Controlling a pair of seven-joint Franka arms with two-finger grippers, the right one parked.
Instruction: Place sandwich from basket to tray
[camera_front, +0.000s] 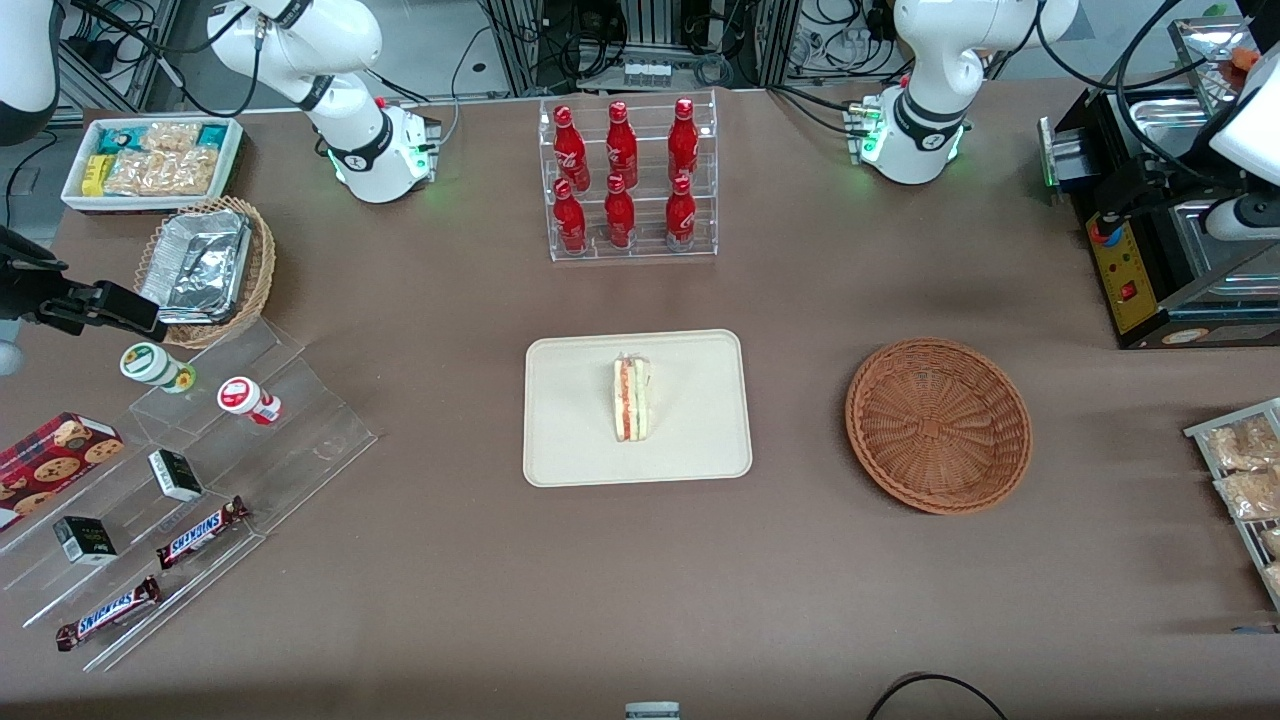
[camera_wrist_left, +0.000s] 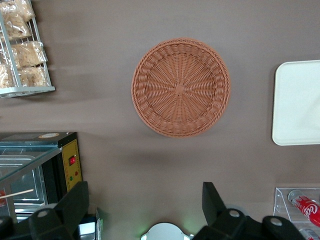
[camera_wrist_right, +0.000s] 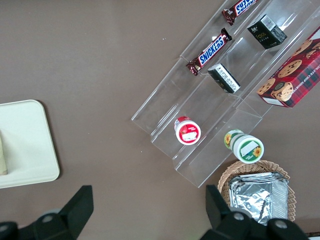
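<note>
The left gripper (camera_wrist_left: 145, 210) hangs high above the table with fingers spread apart and nothing between them, the empty wicker basket (camera_wrist_left: 180, 87) below it. The sandwich (camera_front: 631, 399) lies on the cream tray (camera_front: 570, 455), well apart from the basket. It is judged light, soft and easily crushed, its clear wrap probably slippery; a gentle hold across the bread faces would suit.
</note>
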